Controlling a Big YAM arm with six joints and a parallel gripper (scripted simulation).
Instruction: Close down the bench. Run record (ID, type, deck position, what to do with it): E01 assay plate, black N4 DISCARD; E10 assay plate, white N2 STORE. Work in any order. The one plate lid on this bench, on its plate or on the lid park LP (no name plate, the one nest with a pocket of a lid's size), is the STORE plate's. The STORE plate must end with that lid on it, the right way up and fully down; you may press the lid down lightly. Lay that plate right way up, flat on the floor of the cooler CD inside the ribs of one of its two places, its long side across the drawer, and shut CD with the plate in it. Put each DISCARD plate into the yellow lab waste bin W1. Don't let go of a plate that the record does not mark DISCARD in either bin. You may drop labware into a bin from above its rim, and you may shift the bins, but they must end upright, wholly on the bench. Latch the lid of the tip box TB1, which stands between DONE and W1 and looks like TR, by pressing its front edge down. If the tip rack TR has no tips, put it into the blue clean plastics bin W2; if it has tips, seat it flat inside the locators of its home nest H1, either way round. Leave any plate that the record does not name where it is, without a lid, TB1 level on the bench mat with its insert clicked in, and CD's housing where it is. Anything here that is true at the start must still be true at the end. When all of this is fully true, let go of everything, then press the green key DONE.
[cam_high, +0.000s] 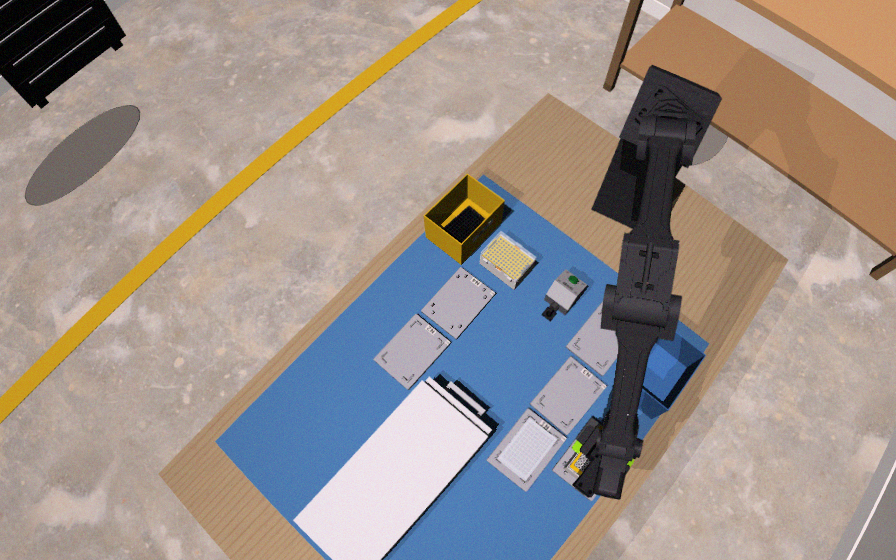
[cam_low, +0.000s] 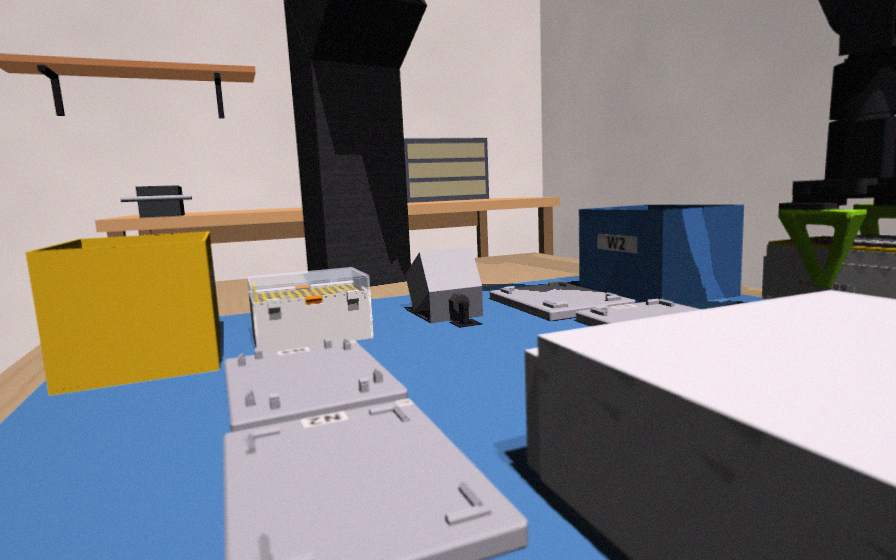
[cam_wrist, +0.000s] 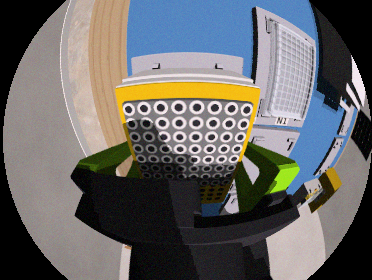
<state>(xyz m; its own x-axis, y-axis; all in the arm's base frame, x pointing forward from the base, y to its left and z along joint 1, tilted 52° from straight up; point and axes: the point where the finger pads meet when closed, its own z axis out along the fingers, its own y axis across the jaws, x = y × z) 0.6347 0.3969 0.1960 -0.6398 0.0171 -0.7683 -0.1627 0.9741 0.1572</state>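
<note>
My gripper (cam_high: 582, 462) is shut on the tip rack TR (cam_wrist: 189, 136), a grey box with a yellow top of white-ringed dark holes. I hold it by its sides with the green fingers (cam_low: 825, 247) low over a grey nest (cam_wrist: 182, 67) at the mat's front right corner. Whether it touches the nest is hidden behind the cooler. A black plate (cam_high: 462, 223) lies in the yellow bin W1 (cam_high: 459, 211). The tip box TB1 (cam_high: 506, 258) stands beside W1. The green key DONE (cam_high: 568, 288) is to its right.
A white well plate (cam_high: 528, 450) without a lid sits on nest N1, just left of the rack. The blue bin W2 (cam_high: 667, 373) stands behind my arm. The white cooler CD (cam_high: 396, 475) fills the front. Nest N2 (cam_low: 356, 482) and the pegged nest (cam_low: 310, 383) are bare.
</note>
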